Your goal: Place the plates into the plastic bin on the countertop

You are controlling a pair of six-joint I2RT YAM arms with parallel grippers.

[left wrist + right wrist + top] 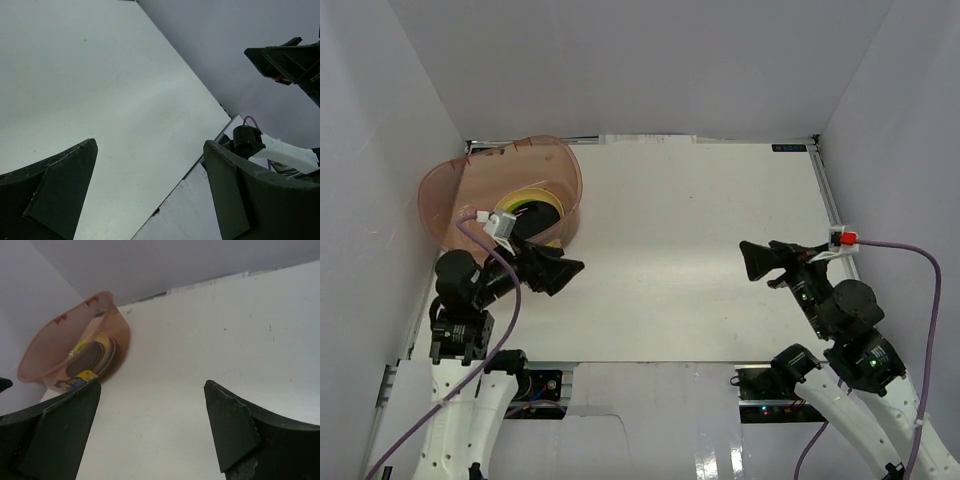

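Plastic bin (445, 195): translucent pink-brown, at far-left corner of worktop (690, 220).
Plates (532, 196): stacked inside bin; yellow and black ones visible.
Left claw (565, 275): open, empty, just beside bin's near side.
Right claw (745, 260): open, empty, well apart, over worktop's right side.

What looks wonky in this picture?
The plastic bin in the far-left corner looks flat on the countertop rather than tipped. The plates inside lie roughly flat instead of leaning on edge. Nothing seems spilled or broken.
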